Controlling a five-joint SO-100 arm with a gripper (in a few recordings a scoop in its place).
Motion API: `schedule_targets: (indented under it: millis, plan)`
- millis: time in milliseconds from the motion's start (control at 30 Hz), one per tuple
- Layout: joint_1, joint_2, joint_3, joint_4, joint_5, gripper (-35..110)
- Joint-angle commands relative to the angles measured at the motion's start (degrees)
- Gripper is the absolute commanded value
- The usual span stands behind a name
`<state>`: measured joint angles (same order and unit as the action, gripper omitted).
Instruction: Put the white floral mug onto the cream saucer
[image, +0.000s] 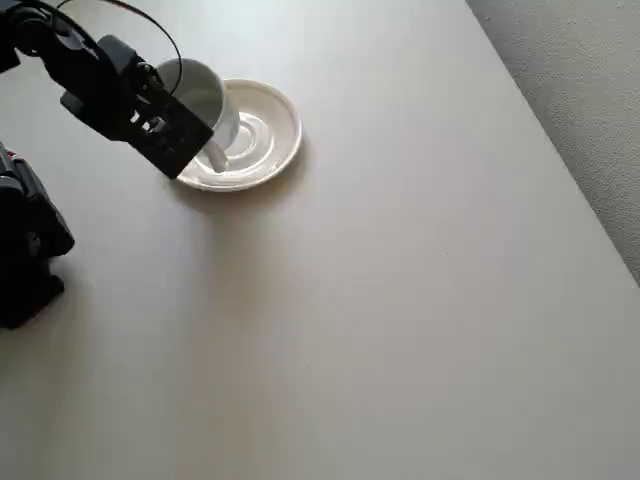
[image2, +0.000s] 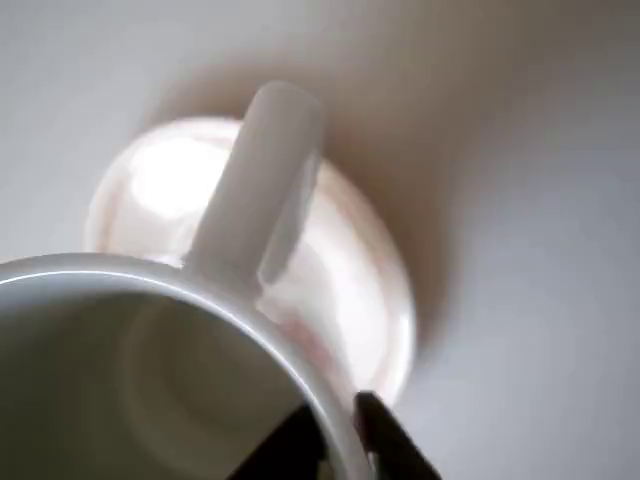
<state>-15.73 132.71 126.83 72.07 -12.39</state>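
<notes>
Mug held tilted over the saucer's left part

In the wrist view, nearest, the gripper (image2: 340, 440) is clamped on the rim of the white floral mug (image2: 150, 370), one dark finger inside and one outside; the mug's handle (image2: 255, 180) points away over the cream saucer (image2: 350, 290) beyond. In the overhead view the black arm (image: 100, 80) reaches in from the left at the far left of the beige table (image: 400, 300), holding the mug (image: 205, 95) tilted above the saucer's (image: 275, 130) left side; whether it touches, I cannot tell.
</notes>
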Motion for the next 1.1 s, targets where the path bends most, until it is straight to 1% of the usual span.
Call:
schedule_targets:
  millis: [0, 300, 600, 1067]
  plan:
    - [-1.05, -1.32, -6.24, -4.31, 0.97, -2]
    - [-2.46, -6.33, -4.66, -8.88, 1.67, -2]
    - [-2.37, -7.38, -1.14, -12.39, 1.32, -2]
    - [-1.67, -9.84, -1.05, -12.57, 0.00, -2]
